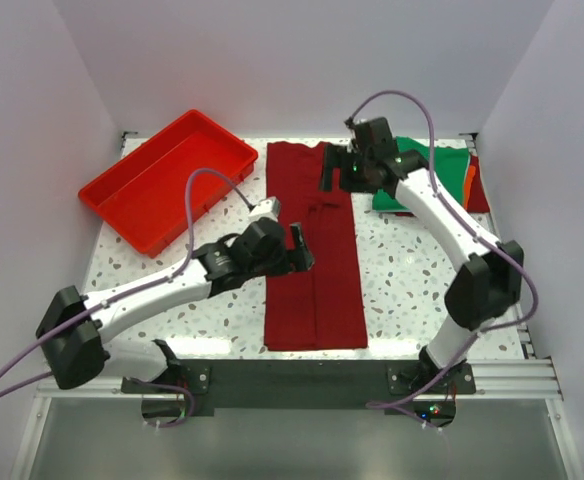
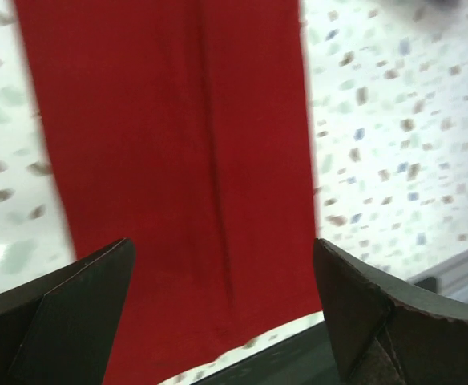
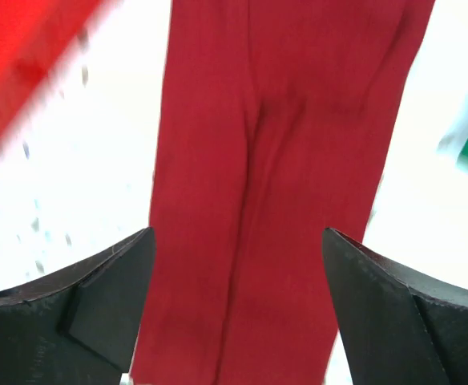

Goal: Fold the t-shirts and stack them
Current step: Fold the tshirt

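The speckled terrazzo table carries everything, and the maroon t-shirt lies along its middle. The shirt is folded into a long narrow strip that runs from the near edge of the table to the far edge. A lengthwise crease shows down its centre.

The bright red plastic tray sits well to the left of the maroon t-shirt in the overhead view. It is turned at an angle, and its nearest corner comes close to the shirt's far-left end.

The left arm reaches in from the left of the maroon t-shirt. The right arm bends in from the right, towards the shirt's far end.

The green t-shirt lies just to the right of the maroon t-shirt's far end, partly hidden by the right arm.

The left gripper hangs over the left edge of the maroon t-shirt, about halfway along the strip. Its jaws are spread wide and nothing is caught between them. The right gripper hangs over the far part of the maroon t-shirt. Its jaws are also wide apart, with only flat cloth seen between them and no hold on it.

On the far side of the green t-shirt from the maroon one, an orange edge and a red edge of cloth peek out.
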`<state>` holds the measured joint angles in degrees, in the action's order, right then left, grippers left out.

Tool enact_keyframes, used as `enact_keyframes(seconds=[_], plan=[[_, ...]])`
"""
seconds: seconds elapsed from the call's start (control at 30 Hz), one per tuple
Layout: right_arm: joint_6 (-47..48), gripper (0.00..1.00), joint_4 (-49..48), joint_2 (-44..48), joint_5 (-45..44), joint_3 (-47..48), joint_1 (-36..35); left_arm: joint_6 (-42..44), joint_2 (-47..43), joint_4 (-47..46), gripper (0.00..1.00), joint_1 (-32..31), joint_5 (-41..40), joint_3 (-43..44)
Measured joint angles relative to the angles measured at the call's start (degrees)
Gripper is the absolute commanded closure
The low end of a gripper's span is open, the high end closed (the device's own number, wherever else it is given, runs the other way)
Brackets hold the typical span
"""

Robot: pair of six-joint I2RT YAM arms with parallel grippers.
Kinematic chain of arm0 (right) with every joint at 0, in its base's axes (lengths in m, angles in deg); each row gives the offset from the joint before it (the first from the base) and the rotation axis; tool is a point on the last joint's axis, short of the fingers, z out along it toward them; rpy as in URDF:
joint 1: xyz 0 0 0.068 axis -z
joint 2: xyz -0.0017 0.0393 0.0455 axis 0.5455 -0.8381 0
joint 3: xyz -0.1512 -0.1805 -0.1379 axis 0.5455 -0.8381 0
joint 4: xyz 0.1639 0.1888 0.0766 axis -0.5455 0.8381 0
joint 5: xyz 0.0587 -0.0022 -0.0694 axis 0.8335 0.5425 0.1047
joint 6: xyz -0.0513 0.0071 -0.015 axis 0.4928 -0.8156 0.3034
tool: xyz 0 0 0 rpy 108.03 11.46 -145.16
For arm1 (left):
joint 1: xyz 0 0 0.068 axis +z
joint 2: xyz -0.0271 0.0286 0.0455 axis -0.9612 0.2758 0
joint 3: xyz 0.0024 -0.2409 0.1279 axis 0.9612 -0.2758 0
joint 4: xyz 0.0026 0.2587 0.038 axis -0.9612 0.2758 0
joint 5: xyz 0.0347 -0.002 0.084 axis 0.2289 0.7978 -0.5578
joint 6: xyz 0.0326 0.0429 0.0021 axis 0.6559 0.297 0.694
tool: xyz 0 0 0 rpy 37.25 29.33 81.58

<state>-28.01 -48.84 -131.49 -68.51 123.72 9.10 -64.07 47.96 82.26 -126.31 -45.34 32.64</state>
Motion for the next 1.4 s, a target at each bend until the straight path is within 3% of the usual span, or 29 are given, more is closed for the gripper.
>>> enact_keyframes(seconds=[0.13,0.3,0.47,0.63,0.93,1.4], plan=[[-1.33,0.16,2.19,10.34,-1.18,-16.9,-4.13,3.61,-6.82,2.54,0.03,0.0,-2.75,-8.31],[-4.87,0.19,5.57,20.96,-1.53,-38.27,-6.88,6.71,-8.63,5.22,0.04,0.0,-2.95,-12.57],[-8.7,0.28,9.7,33.88,-1.33,-50.49,-6.88,7.67,-8.7,6.47,0.06,0.0,-2.4,-14.47],[-12.48,0.36,9.77,40.17,0.48,-57.0,-8.22,7.69,-8.57,6.27,0.08,0.0,-1.31,-16.52],[-16.22,0.38,9.6,40.24,0.66,-61.83,-10.99,7.19,-8.52,5.55,0.1,0.0,1.2,-21.94],[-18.93,0.52,5.14,37.55,3.45,-66.23,-14.56,6.01,-10.6,3.21,0.12,0.0,4.02,-26.84]])
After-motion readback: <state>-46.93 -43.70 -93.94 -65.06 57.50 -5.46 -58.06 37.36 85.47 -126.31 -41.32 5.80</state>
